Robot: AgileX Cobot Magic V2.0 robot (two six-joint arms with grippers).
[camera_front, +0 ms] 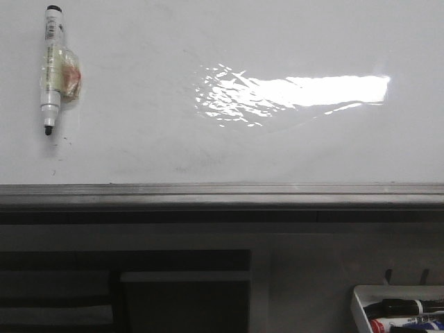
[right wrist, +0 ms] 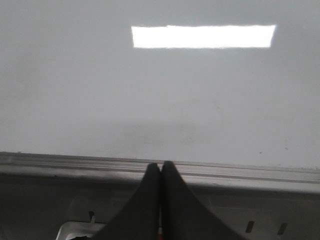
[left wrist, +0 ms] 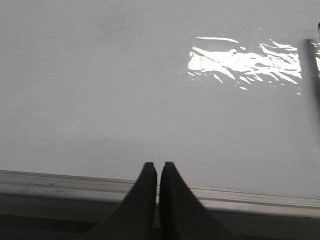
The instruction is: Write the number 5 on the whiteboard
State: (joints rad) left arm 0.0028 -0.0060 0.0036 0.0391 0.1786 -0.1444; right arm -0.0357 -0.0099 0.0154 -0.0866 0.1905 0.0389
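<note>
The whiteboard (camera_front: 208, 149) fills the upper part of the front view, glossy white with a bright glare patch. The number 5 is out of view in every frame. A black-tipped marker (camera_front: 52, 69) with a white barrel lies on the board at the far left, tip toward me; its dark edge shows in the left wrist view (left wrist: 313, 70). My left gripper (left wrist: 158, 164) is shut on nothing, just over the board's near edge. My right gripper (right wrist: 161, 164) is also shut and empty, above the grey ledge (right wrist: 225, 172). Neither gripper shows in the front view.
The grey metal ledge (camera_front: 222, 194) runs along the board's near edge. Below it at the right, a small white tray (camera_front: 361, 305) holds several markers; its corner also shows in the right wrist view (right wrist: 75, 231). Faint specks dot the board near the marker tip.
</note>
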